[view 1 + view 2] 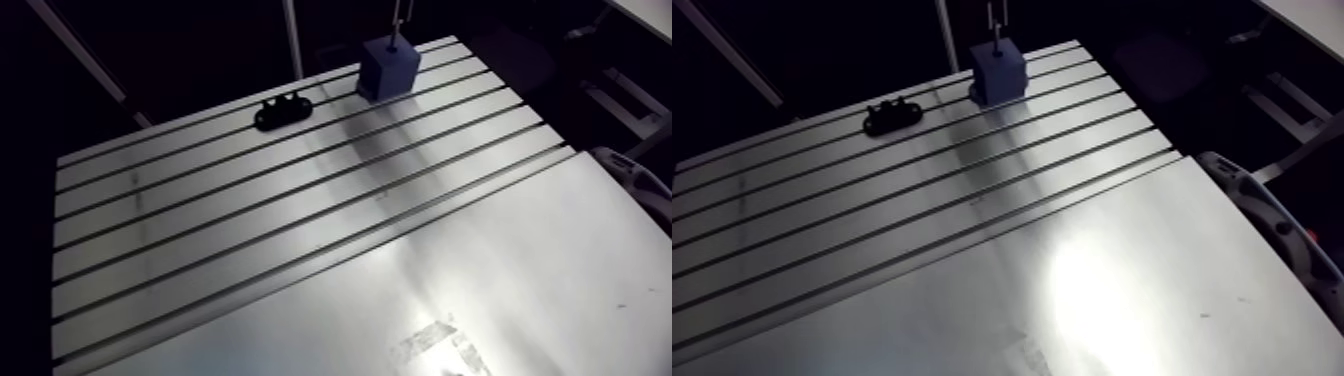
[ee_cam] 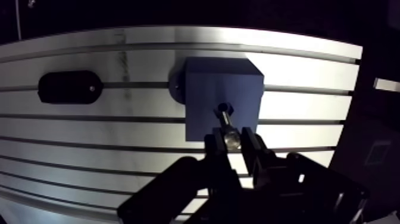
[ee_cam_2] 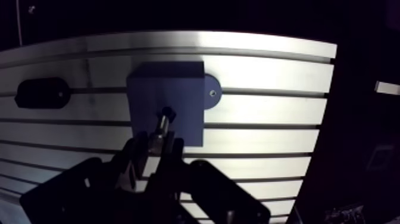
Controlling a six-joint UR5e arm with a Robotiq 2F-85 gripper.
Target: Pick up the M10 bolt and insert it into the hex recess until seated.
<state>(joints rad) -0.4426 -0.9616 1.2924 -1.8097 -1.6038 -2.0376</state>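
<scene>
In the wrist view my gripper [image 2: 233,142] is shut on the M10 bolt [image 2: 228,128], a bright metal shank held between the two dark fingers. The bolt's far end sits at the dark recess [image 2: 223,109] in the top face of the blue block [image 2: 205,89]. I cannot tell how deep it sits in the recess. The arm view shows the same blue block [image 1: 388,68] at the far edge of the slotted table [image 1: 200,220], with thin metal rising from its top to the view's edge.
A black oblong fixture [image 2: 70,87] is bolted to the table beside the block, also seen in the arm view as a black fixture [image 1: 284,110]. A smooth plate [image 1: 520,270] covers the near table. A white curved object [image 1: 640,182] lies off its right edge.
</scene>
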